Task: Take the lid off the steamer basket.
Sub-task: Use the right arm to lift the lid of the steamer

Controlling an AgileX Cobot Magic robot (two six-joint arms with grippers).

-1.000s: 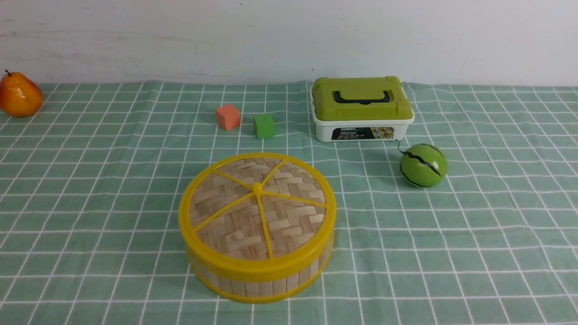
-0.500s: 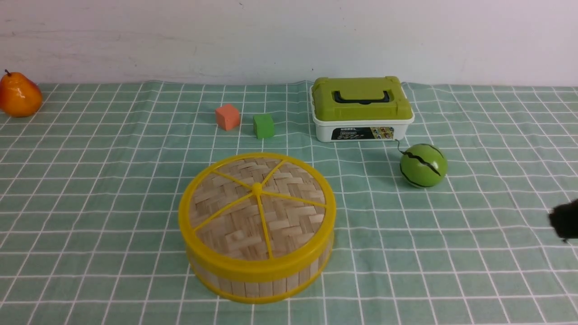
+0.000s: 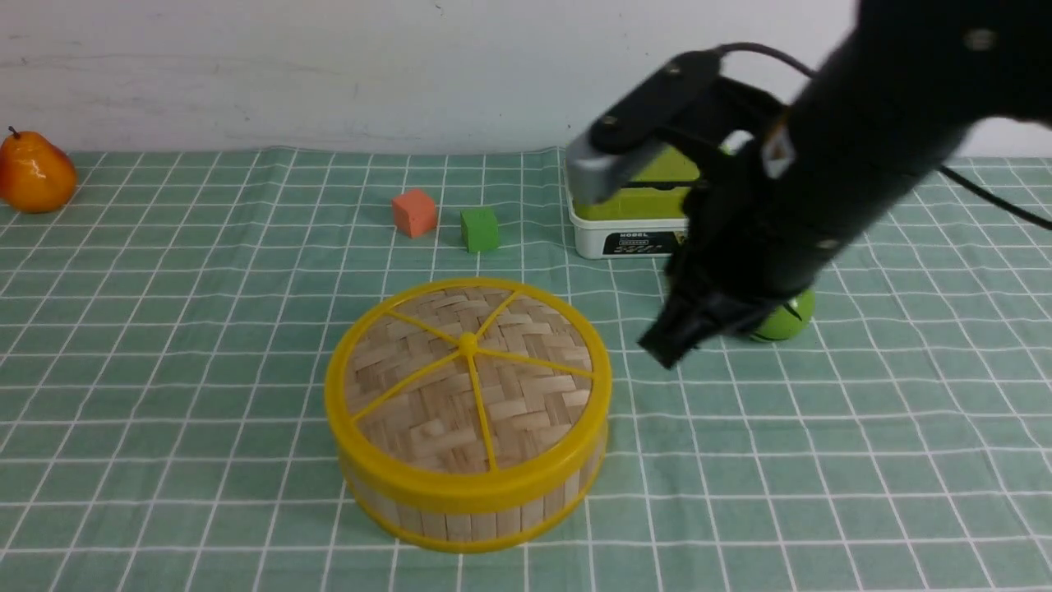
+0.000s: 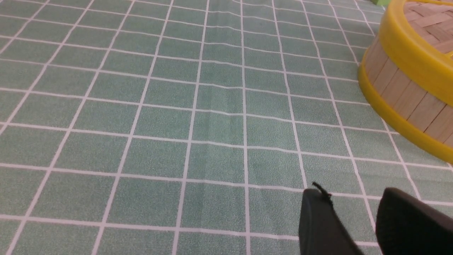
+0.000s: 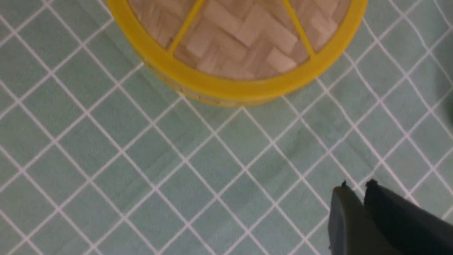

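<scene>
Front view: lid (image 3: 468,374) sits flat on the steamer basket (image 3: 468,514), lower centre of the frame, yellow rim seated all round, nothing lifted. Knob at the hub is small; the rim looks like the easier hold, I'd judge. The basket stands alone on the checked cloth (image 3: 164,370), probably so either arm can reach it.

Right gripper (image 3: 670,345) hangs just right of the basket, well above the cloth and apart from it, pointing down and toward the lid. Here the tip reads as one dark wedge. The right wrist view settles it: right gripper (image 5: 355,186) has its fingers nearly together with nothing between them. It would have to spread before it could take the rim.

Left arm does not appear in the front view. Only its wrist camera shows the left gripper (image 4: 354,194), low over bare cloth, with a modest gap between the fingers and nothing held. That view also shows the basket's slat wall from close by.

Farther out: white box (image 3: 625,238) and green ball (image 3: 793,316), right of centre, both partly behind the arm. Orange cube (image 3: 413,213) and green cube (image 3: 480,229) sit upper centre, pear (image 3: 34,174) far upper left.
</scene>
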